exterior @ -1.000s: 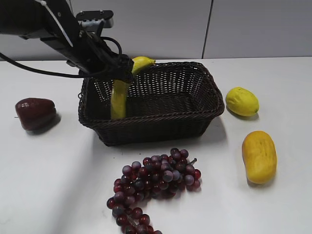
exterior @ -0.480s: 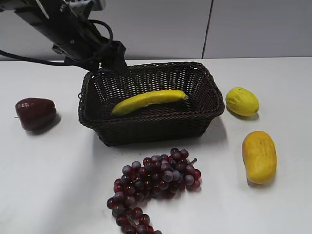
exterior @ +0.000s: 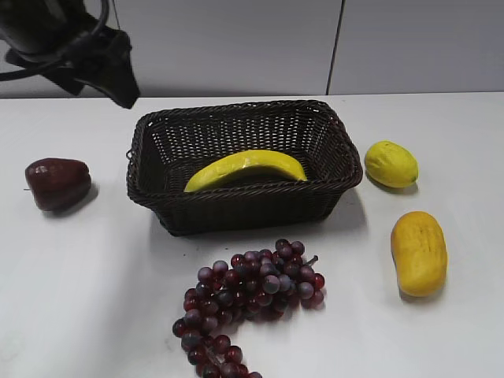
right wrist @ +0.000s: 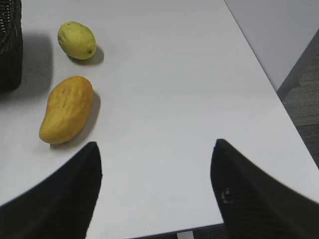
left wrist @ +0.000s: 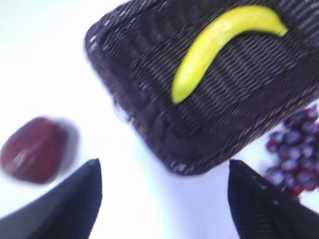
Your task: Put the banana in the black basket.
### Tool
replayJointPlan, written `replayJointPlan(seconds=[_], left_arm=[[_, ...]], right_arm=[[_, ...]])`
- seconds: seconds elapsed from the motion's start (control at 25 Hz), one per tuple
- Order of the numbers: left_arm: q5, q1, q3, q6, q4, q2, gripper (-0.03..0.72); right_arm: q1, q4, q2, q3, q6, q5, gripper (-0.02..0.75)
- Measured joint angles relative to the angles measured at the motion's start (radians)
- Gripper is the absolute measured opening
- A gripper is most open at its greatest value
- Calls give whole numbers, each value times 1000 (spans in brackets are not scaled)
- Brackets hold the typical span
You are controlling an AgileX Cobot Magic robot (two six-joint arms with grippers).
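A: Yellow is seen inside the black basket (exterior: pixel 244 161): the banana (exterior: pixel 246 168) is lying on the woven floor, so the placement is judged done.

B: Is anything held by the left end effector (left wrist: pixel 164 199)?

A: Nothing. Its fingers are spread wide apart and empty in the left wrist view, and the banana lies ahead of them and below, well apart, inside the basket wall.

B: And what is left?

A: Little, it is judged; only clearing the arm away. The right end effector (right wrist: pixel 154 189) is likewise spread open and empty over bare counter (right wrist: pixel 164 89), with the basket only at the far left edge of its view.

B: How is the banana oriented?

A: Its long axis is laid along the basket's length, slightly slanted. In the left wrist view the nearer tip is pointed back toward the end effector, the farther tip away and to the right, and the curve is bowed away from it
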Motion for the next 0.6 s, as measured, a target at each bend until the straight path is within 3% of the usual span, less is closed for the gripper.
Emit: replayJointPlan(seconds=[0.28, 0.4, 0.6], left_arm=[[154, 4, 5, -126, 250, -46, 582], [157, 31, 38, -151, 265, -63, 582], [157, 137, 167, -174, 270, -124, 591]], right_arm=[[0, 0, 0, 0, 0, 0, 551], [0, 0, 0, 0, 0, 0, 551], [0, 0, 0, 0, 0, 0, 551]])
